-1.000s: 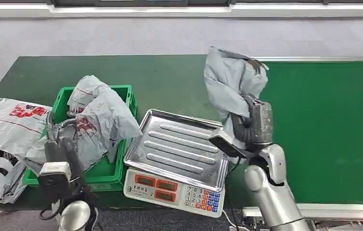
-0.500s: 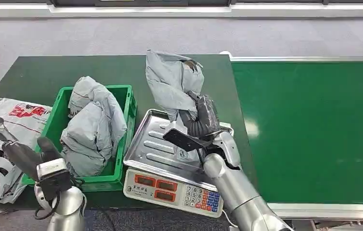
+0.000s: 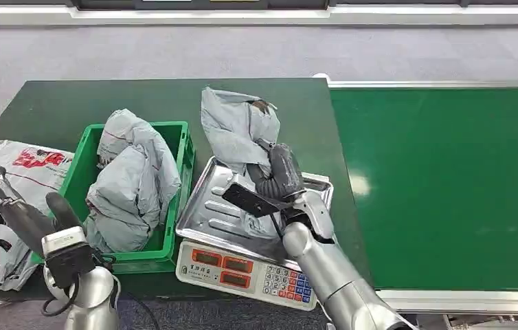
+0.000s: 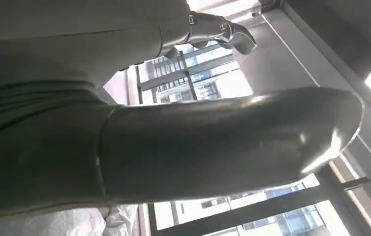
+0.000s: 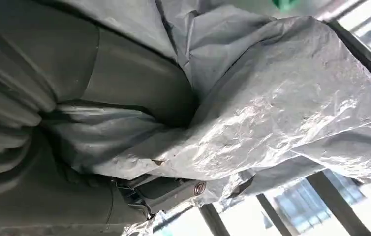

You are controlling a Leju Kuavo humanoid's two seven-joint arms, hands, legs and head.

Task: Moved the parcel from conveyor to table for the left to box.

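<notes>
A crumpled grey plastic parcel (image 3: 235,127) stands upright over the far edge of the steel scale tray (image 3: 218,206). My right hand (image 3: 280,175) grips it low down, its dark fingers wrapped into the folds. In the right wrist view the grey film (image 5: 272,113) bulges out around my thumb (image 5: 124,88). My left hand (image 3: 26,213) hovers at the near left with fingers spread and nothing in it, over a white printed bag (image 3: 2,192). A green crate (image 3: 181,161) beside the scale holds another grey parcel (image 3: 132,179).
The electronic scale (image 3: 242,271) sits at the near edge of the dark green table (image 3: 71,103). The green conveyor belt (image 3: 448,185) runs along the right, with a metal rail at its near side. Grey floor lies beyond the table.
My right hand has carried the grey parcel leftward from the conveyor's edge to over the scale tray. My left hand has drawn back out of the crate toward the white bag.
</notes>
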